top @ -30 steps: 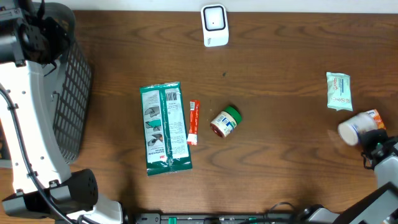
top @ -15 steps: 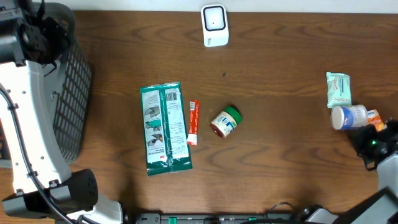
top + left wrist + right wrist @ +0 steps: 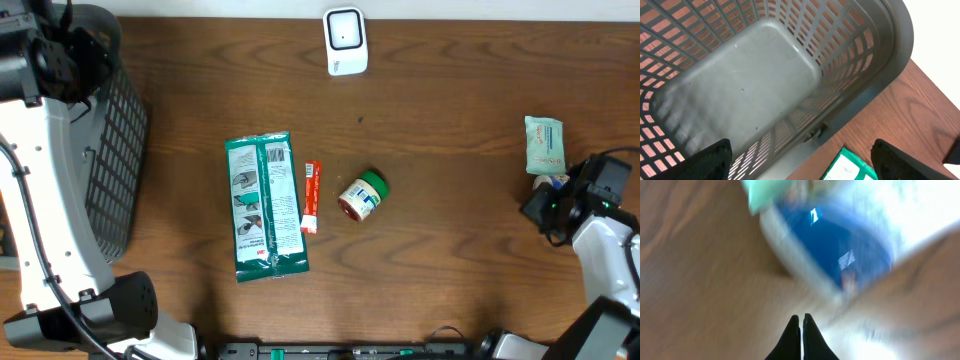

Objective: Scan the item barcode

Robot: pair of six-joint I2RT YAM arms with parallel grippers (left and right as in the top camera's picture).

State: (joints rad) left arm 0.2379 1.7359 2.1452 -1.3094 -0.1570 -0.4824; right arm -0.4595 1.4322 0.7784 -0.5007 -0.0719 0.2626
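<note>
Fingers of your right gripper (image 3: 801, 319) are pressed together, holding nothing; the bottle (image 3: 840, 255) lies blurred just ahead of them, beside the packet (image 3: 545, 145). Your left gripper (image 3: 802, 162) hangs wide open and empty above the basket (image 3: 880, 75).

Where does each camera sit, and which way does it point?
Overhead: fixed above, looking straight down at the table; the left arm and right arm show.
Left wrist: on the left arm, looking down into the basket; the open left end effector shows at the bottom.
Right wrist: on the right arm, facing a blurred blue-and-white item; the shut right end effector shows.
Shared: overhead and left wrist both show the basket and green packet.
</note>
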